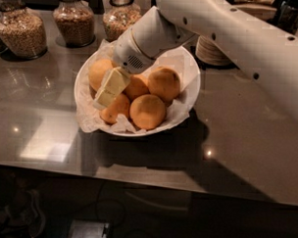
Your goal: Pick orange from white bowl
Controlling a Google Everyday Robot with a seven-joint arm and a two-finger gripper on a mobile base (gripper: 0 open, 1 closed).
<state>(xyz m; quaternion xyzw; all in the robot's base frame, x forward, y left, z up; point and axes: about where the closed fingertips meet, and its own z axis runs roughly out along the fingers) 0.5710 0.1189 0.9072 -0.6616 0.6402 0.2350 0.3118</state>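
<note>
White arm [230, 30] comes down from top right, slants left into bowl [191, 95]. Gripper [110, 88] low among fruit, just right of big yellowish orange [97, 72]. That orange lies at bowl's left side. Can't tell if gripper open or closed, or holding anything. Five oranges in all. One bowl, crumpled paper inside. Four jars [74, 21] behind.

orange [99, 72]: yellowish-orange, the palest of the bunch
other oranges [147, 111]: deeper orange, pretty uniform
white bowl [195, 93]: plain white, no pattern
paper [87, 120]: crumpled, white too
gripper [104, 97]: creamy pale yellow, over the left side of the bowl, right by the oranges
arm [230, 30]: white, few small dark dots
table [246, 144]: glossy dark grey, warm light glints
jars [24, 31]: clear, tan-brown grainy fill
</note>
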